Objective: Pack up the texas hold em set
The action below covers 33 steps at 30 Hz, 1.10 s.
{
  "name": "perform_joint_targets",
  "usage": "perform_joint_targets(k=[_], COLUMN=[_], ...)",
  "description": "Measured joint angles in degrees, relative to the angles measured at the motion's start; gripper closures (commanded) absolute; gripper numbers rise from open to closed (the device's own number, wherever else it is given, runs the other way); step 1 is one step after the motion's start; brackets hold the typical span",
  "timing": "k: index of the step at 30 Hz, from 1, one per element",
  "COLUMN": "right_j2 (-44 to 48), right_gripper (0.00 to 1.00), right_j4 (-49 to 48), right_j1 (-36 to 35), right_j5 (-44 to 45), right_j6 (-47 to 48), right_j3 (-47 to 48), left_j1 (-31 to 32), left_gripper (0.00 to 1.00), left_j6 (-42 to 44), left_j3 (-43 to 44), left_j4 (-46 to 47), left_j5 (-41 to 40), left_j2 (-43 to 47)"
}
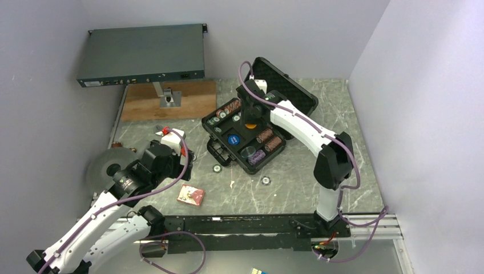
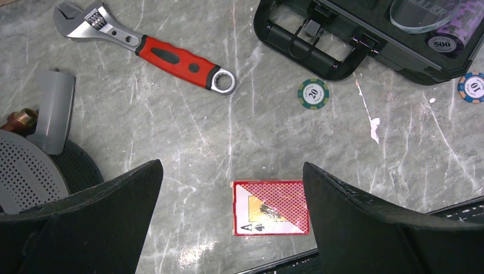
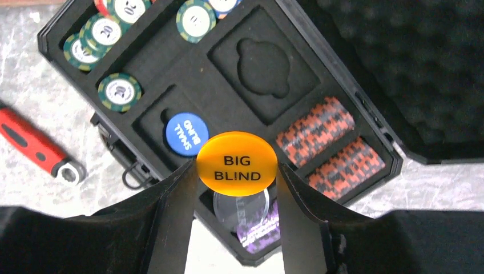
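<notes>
Three pale lilac walls (image 1: pixel 411 85) hem a marbled grey desk (image 1: pixel 319 171).
Right jaws grasp the orange disc (image 3: pixel 237 164) over the open case (image 3: pixel 171 68); left jaws gape above the card deck (image 2: pixel 270 208), wrench (image 2: pixel 154 54) nearby.

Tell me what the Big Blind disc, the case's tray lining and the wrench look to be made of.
Big Blind disc: likely hard plastic, smooth orange face with printed lettering.
Tray lining: matte black foam, soft-edged cut pockets.
Wrench: bright bare metal head and ring end; red-and-black grip probably rubber or plastic.
</notes>
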State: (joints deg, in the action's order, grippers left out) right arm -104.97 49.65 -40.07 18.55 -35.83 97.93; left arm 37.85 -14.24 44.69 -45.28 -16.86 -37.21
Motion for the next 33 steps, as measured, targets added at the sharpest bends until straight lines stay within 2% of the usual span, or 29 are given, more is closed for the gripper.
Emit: perform_joint_targets(k=[15, 33], right_j2=[-16.0, -20.4], right_gripper=[0.53, 0.53], right_j4=[-0.7, -3.1], right_j1=[6.6, 7.4], right_j5=[-3.1, -5.0], right_j6=[4.2, 4.8], right_j3=[11.3, 11.1], left_j1=[0.0, 0.0], left_gripper=[0.0, 0.0], left_j6=[0.0, 0.0], left_j3=[0.0, 0.0], left_j4=[0.0, 0.0], left_j5=[0.0, 0.0], left_j2=[0.4, 0.4])
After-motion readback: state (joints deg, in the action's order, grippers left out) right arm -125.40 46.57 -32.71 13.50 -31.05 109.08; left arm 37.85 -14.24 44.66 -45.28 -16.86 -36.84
